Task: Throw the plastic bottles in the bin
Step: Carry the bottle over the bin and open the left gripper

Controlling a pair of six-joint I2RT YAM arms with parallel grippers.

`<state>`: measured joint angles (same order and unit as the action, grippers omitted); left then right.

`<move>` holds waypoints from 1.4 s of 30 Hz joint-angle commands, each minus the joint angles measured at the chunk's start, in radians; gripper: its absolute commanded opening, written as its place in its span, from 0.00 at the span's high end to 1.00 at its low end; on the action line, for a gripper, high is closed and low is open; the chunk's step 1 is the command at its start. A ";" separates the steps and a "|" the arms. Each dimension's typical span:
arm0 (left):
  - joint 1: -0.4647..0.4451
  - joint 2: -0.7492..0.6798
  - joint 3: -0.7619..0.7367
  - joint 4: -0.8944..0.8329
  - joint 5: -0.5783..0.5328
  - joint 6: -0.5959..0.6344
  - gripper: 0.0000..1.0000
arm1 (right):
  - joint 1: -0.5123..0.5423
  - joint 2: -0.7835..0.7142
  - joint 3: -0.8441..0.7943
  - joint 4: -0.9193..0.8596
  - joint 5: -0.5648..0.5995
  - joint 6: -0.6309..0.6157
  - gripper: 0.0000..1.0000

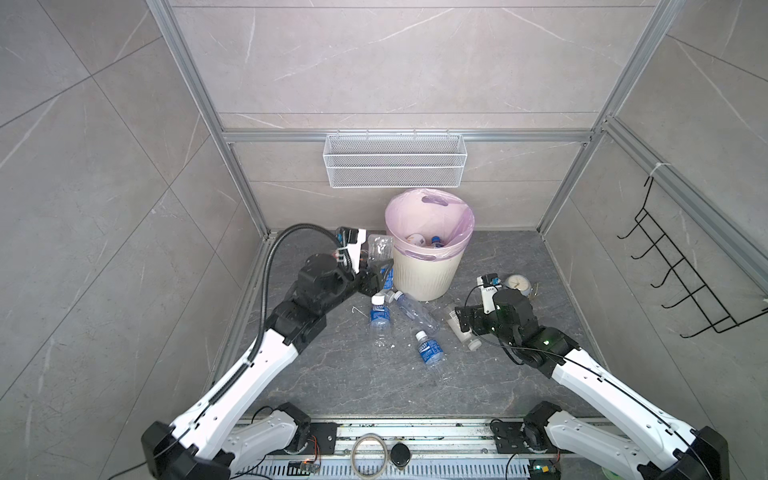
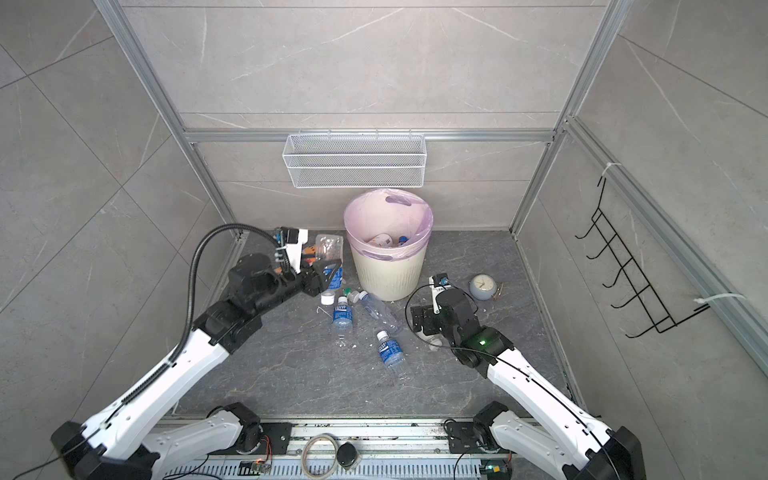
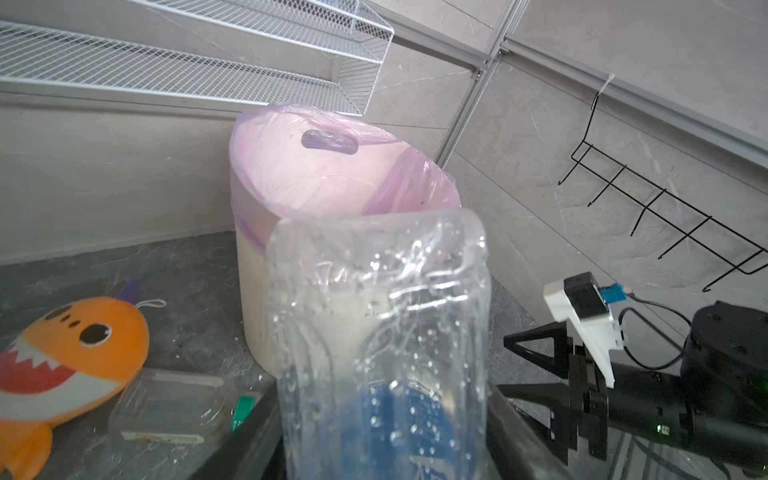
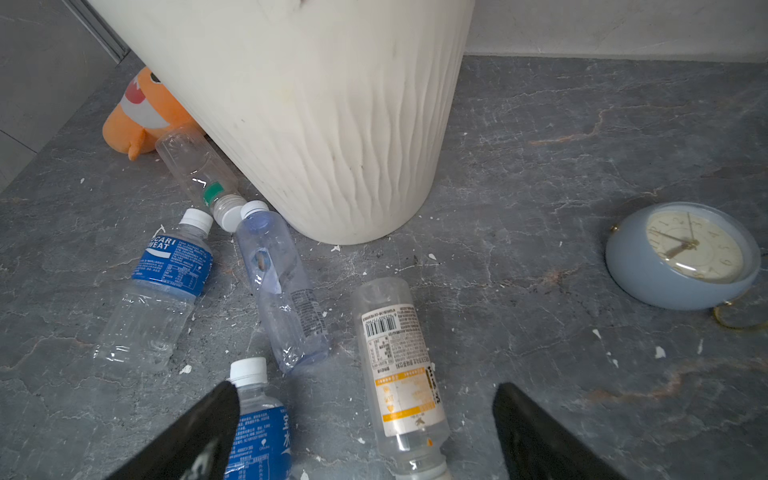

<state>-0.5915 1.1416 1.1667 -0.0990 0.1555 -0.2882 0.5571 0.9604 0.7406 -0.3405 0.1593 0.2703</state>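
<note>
My left gripper [image 1: 379, 268] is clamped across the middle of a crumpled clear bottle [image 3: 376, 332] with a blue label. It's a mid-body grip, I'd say, so that one end pokes out ahead of the jaws, ready to tip. The bottle is held up off the floor at about rim height, just beside the bin [image 1: 428, 276] on its left in both top views, but not over the pink-lined opening yet. A couple of bottles already lie inside.

My right gripper [image 4: 365, 390] hangs low with its jaws spread wide and nothing in them. The bottle with the yellow-and-white label [image 4: 399, 361] lies flat on the floor right below, between the two fingertips — lined up for a pick, by the look of it. A blue-labelled bottle [image 4: 259, 419] lies partly under one finger, so that grab could catch two. More bottles [image 1: 379, 318] lie scattered at the foot of the bin. The shark toy [image 3: 70, 353] and the clock [image 4: 685, 253] sit off to either side — not mine to bin.
</note>
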 commanded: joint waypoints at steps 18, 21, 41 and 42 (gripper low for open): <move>0.056 0.681 0.970 -0.167 0.106 0.033 0.00 | 0.006 -0.057 0.082 -0.082 -0.015 0.021 0.01; 0.056 0.588 0.836 -0.119 0.090 0.032 0.00 | 0.007 -0.054 0.072 -0.085 -0.035 0.030 0.02; 0.056 0.173 0.212 -0.084 -0.029 0.024 0.00 | 0.041 0.055 0.074 -0.154 0.003 0.082 0.04; 0.056 0.157 0.185 -0.084 -0.035 0.020 0.00 | 0.041 0.070 0.074 -0.151 0.003 0.085 0.04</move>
<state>-0.5339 1.3624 1.3922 -0.2050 0.1543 -0.2569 0.5945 0.9958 0.7948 -0.4572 0.1352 0.3298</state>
